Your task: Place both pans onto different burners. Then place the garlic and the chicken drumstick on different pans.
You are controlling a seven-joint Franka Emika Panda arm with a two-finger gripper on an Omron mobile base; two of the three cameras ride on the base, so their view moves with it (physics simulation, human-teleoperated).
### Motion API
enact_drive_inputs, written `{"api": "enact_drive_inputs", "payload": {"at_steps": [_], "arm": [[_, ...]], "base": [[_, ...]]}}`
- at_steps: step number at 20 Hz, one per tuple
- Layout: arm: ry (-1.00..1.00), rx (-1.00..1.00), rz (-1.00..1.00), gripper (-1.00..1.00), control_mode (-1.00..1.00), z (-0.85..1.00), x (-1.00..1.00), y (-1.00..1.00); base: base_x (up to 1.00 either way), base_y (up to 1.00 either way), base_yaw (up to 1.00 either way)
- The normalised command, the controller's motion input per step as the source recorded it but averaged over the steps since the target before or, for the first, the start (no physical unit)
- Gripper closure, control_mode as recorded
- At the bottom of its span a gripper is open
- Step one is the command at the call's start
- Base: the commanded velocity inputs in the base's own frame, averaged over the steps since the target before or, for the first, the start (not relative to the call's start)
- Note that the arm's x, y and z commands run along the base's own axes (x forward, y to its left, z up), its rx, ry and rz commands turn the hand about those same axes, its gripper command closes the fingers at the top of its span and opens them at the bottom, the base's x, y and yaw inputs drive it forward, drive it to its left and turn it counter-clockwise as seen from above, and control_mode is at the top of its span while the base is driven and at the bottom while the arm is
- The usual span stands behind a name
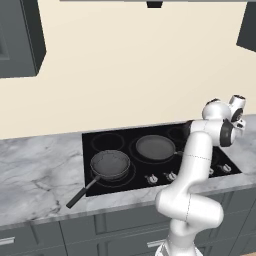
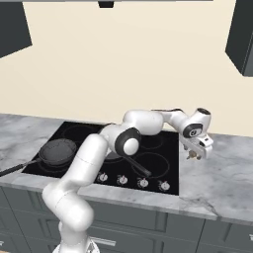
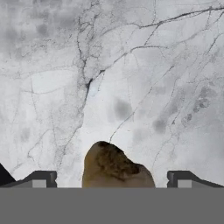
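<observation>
Hand (image 3: 112,178) fingers apart, straddling chicken drumstick (image 3: 116,168) on marble counter (image 3: 131,87); base views: both pans (image 1: 110,164) on cooktop (image 1: 100,142).

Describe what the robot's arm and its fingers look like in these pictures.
The arm is glossy white, built of rounded tubular segments with dark grey rings and caps at the joints. The gripper sits on a blocky white hand, with a dark round cap on the wrist behind it. Its two fingers are small, dark and squared, each with a lighter grey pad. No cables or markings show.
</observation>
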Motion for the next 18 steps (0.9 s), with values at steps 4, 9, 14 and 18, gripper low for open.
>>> {"api": "enact_drive_inputs", "payload": {"at_steps": [4, 9, 14, 18], "arm": [[0.00, 0.00, 0.00, -1.00, -1.00, -0.17, 0.01, -0.04], [0.00, 0.00, 0.00, 1.00, -1.00, -0.08, 0.00, 0.00], [0.00, 0.00, 0.00, 1.00, -1.00, 0.00, 0.01, 0.00], [0.02, 0.00, 0.00, 1.00, -1.00, 0.14, 0.03, 0.00]], "base": [[0.00, 0.00, 0.00], [0.00, 0.00, 0.00], [0.00, 0.00, 0.00], [0.00, 0.00, 0.00]]}}
